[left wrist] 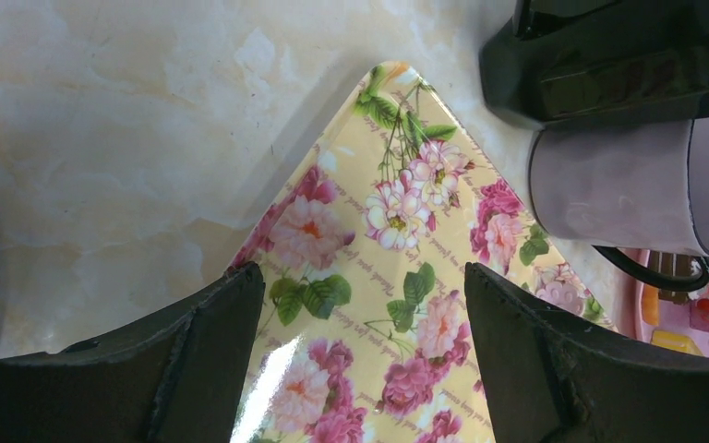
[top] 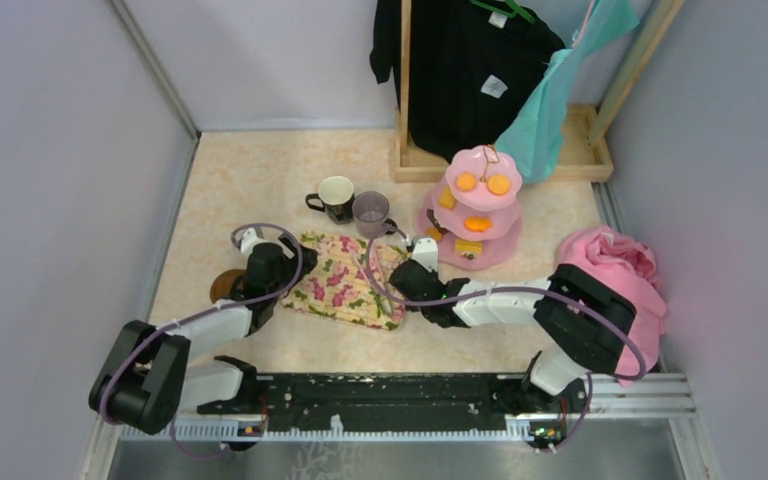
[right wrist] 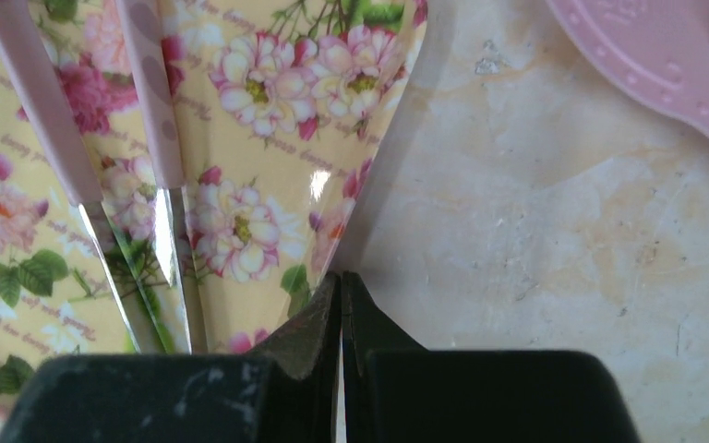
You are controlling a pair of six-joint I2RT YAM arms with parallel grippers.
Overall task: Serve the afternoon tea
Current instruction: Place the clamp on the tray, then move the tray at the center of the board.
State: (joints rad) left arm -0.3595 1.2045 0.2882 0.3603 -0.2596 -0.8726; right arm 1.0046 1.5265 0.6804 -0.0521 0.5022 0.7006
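Right gripper (right wrist: 340,288) low at tray (right wrist: 240,212) edge

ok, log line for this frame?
left gripper: open, straddling tray corner | right gripper: shut at tray's opposite edge, grip unclear | black mug, smoky mug: upright at tray's far edge

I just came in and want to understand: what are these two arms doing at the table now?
The action is at the flower-patterned tray. The left end effector hovers open over one corner; the right end effector is shut at the opposite edge, a grip on the rim unclear. The black mug, smoky mug and pink three-tier stand with snacks sit on the table beyond the tray.
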